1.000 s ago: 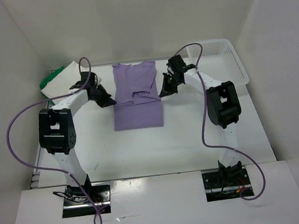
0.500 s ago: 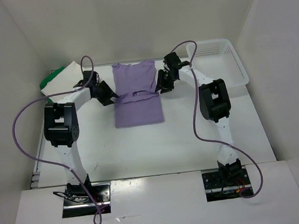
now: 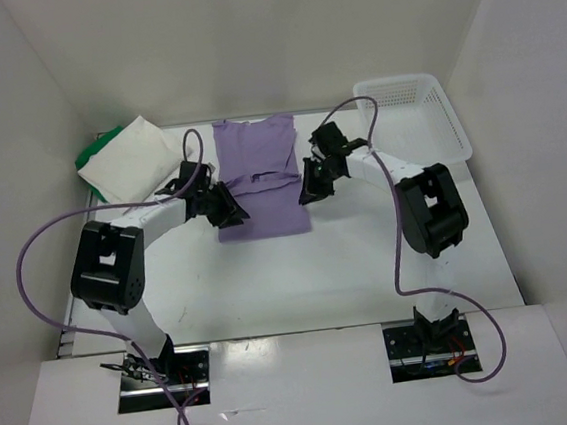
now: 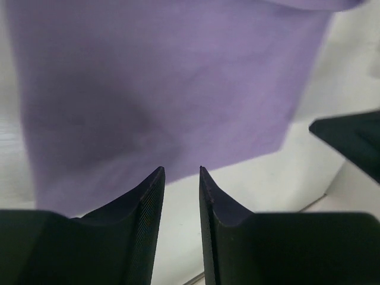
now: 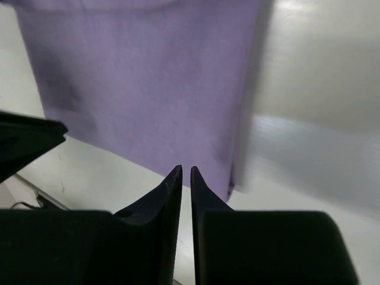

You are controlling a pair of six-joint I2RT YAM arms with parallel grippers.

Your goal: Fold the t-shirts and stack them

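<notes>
White desk (image 3: 269, 274), lavender t-shirt (image 3: 258, 180) between the jaws; left slightly parted, right barely, both empty; pinch hem corners evenly.

Nothing readable in any view: no text, labels, brand marks or numbers. The lavender t-shirt (image 4: 166, 89) just ahead of the left gripper (image 4: 181, 169) is plain cloth, with no legible print or tag.
</notes>
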